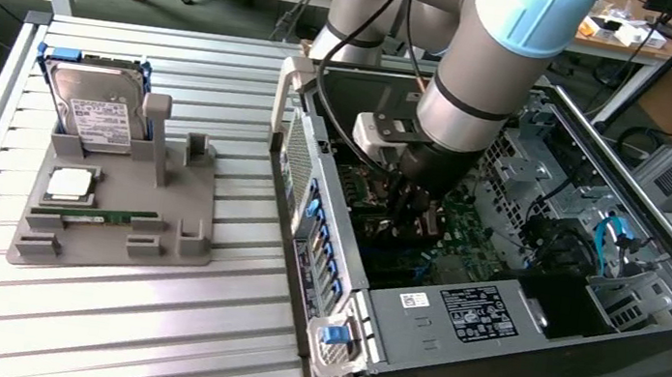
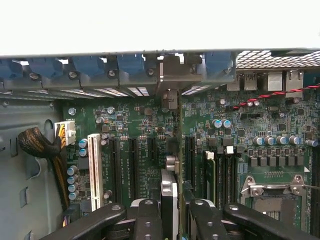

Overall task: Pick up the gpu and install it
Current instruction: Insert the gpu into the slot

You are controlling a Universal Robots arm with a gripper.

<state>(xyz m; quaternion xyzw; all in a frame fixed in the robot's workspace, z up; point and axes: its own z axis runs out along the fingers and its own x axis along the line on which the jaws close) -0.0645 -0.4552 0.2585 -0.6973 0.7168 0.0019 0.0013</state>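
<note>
**Bench, GPU install: as it stands**

1. Slatted metal bench [image 1: 96, 332]. It carries everything below.
2. Computer case [image 1: 311, 176]. It lies open on its side along the bench's edge at the exterior view's right, with the motherboard [image 2: 135, 125] facing up.
3. Robot arm [image 1: 496, 63]. It reaches down into the middle of the open case.
4. Grey fixture tray [image 1: 106, 251]. It sits towards the bench's edge at the exterior view's left, well apart from the case. It holds a silver hard drive [image 1: 99, 113] propped upright and a green memory stick [image 1: 99, 214] lying flat; no card stands in it.
5. Gripper [image 2: 172, 210]. It is inside the case, low over the board, with its fingers [image 2: 149, 215] closed in on a thin card.
6. The gpu [image 2: 169, 187]. It is pinched between the fingers and seen edge-on, running towards the case's rear wall. A metal bracket [image 2: 172, 75] in line with it looks to be its end bracket, at the slot openings there. It hangs over the row of long black expansion slots [image 2: 190, 155] (whether it has touched one I cannot tell from where I stand).

Step in hand, by my reckoning: the pick-up is done and the card is being presented to its slot, not visibly seated.

What seating would call for: the card's lower edge square along one slot, the end bracket meeting the rear wall opening, and a straight, even press. A tilt could jam the connector.
</note>
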